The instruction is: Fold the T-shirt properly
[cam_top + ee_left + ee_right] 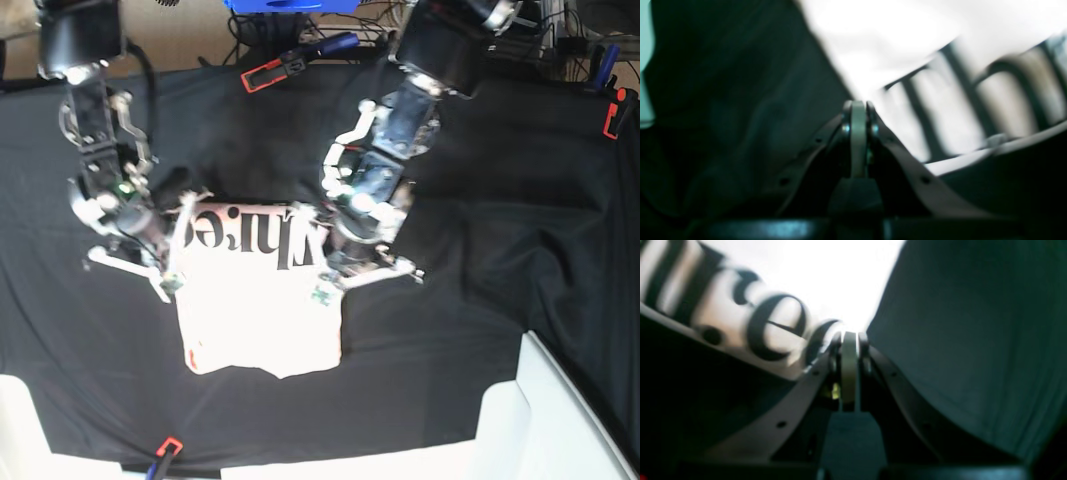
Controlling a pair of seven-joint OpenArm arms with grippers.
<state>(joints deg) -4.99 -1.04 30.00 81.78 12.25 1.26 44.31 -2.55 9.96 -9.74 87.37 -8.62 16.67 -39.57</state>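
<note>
The pale pink T-shirt (260, 320) lies flat in the middle of the black table cloth (480, 200), its black lettering along the far edge. My left gripper (325, 290) is at the shirt's right edge, my right gripper (168, 285) at its left edge. In the left wrist view the left gripper (858, 105) is shut right at the edge of the T-shirt (907, 40), with lettering to its right. In the right wrist view the right gripper (849, 335) is shut at the edge of the T-shirt (826, 273), with lettering to its left. Each seems to pinch the cloth.
White bins stand at the near right (560, 420) and near left (15, 420) corners. Red clamps (262, 75) (610, 120) (165, 447) hold the cloth at the table's edges. A blue object (290, 5) and cables sit beyond the far edge.
</note>
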